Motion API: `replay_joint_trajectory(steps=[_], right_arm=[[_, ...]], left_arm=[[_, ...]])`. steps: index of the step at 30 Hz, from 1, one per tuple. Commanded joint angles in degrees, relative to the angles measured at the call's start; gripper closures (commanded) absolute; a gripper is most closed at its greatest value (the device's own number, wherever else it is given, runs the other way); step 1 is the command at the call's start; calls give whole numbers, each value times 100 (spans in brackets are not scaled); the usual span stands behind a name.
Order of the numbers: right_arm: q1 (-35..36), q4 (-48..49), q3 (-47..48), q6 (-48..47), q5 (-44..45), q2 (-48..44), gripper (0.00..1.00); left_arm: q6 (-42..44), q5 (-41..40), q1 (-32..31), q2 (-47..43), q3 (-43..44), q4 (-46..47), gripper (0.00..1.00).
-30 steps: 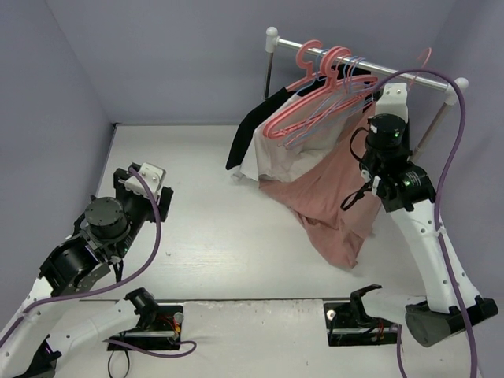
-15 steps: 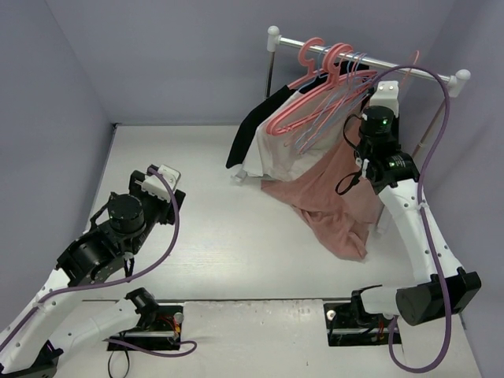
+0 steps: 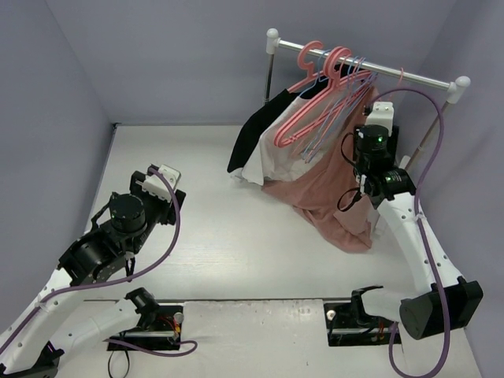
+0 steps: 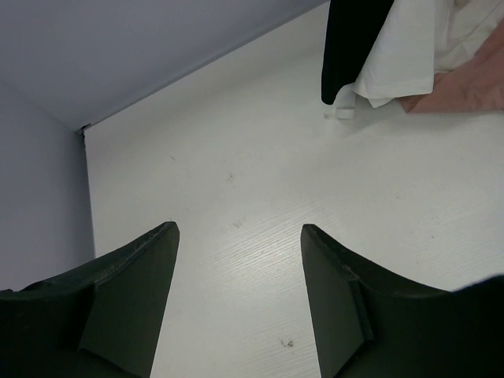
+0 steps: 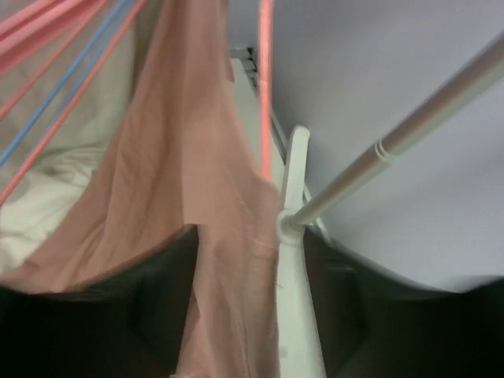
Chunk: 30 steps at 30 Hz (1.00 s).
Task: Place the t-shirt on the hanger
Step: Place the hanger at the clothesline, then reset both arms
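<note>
The salmon-pink t-shirt (image 3: pixel 327 185) hangs from the rack, its lower part bunched on the table. It fills the left of the right wrist view (image 5: pixel 189 142), and a corner shows in the left wrist view (image 4: pixel 472 87). The thin pale-pink hanger (image 3: pixel 400 76) has its hook over the rail; its wire (image 5: pixel 265 94) runs down into the shirt. My right gripper (image 3: pixel 376 120) is up by the shirt's top, just under the rail. It is open (image 5: pixel 248 240), with shirt cloth and the white rack post between the jaws. My left gripper (image 3: pixel 161 177) is open and empty (image 4: pixel 238 230) over bare table.
The rail (image 3: pixel 354 59) holds coral-pink hangers (image 3: pixel 315 63), lilac-blue hangers (image 3: pixel 331 122), a white garment (image 3: pixel 264 157) and a black garment (image 3: pixel 252 134). The rail (image 5: pixel 409 134) and white post (image 5: pixel 291 205) are close to my right fingers. Walls stand close on the left, behind and right.
My right arm has moved left and down. The thin hanger's hook has come down onto the rail, and the t-shirt swung in with it. The left arm shifted slightly, then held still.
</note>
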Motion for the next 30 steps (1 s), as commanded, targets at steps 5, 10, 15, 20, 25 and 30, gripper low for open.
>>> replay_joint_trajectory(steps=[5,10,15,20,25,30], right_arm=[[-26,357,415,92,-1058,-931,0],[-25,357,279,217,-1559,-2054,0],[-25,351,-444,239,-1858,-3557,0],[-25,348,-1337,476,-1746,-4711,0],[-25,78,-1900,637,-1422,-5785,0],[-25,4,-2233,643,-1127,-6350,0]], left_arm=[[-163,-57,36,-23,811,69,41],[-210,-414,29,-200,1112,-289,41],[-320,-635,27,-760,990,-538,41],[-485,-702,36,-1337,590,-784,41],[-919,-721,27,-1846,-42,-989,41],[-1086,-1000,18,-2238,-678,-928,41]])
